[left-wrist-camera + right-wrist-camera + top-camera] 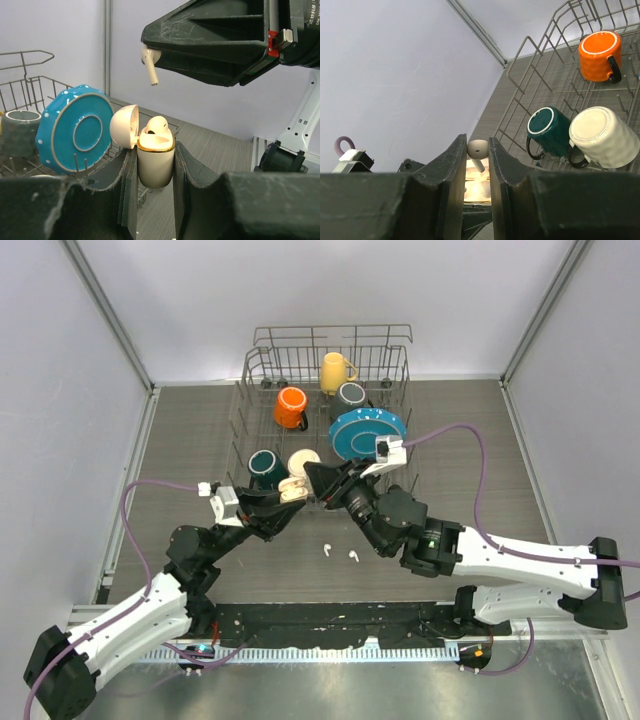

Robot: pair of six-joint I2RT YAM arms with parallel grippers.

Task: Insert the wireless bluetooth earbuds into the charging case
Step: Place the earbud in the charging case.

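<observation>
Above the table, left gripper clamps the open case, right gripper pinches an earbud.

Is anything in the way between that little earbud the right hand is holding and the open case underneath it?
Nothing visible. The held earbud hangs in open air above the case, whose lid is swung back. A second earbud already sits in one slot; the slot beside it looks free.
</observation>
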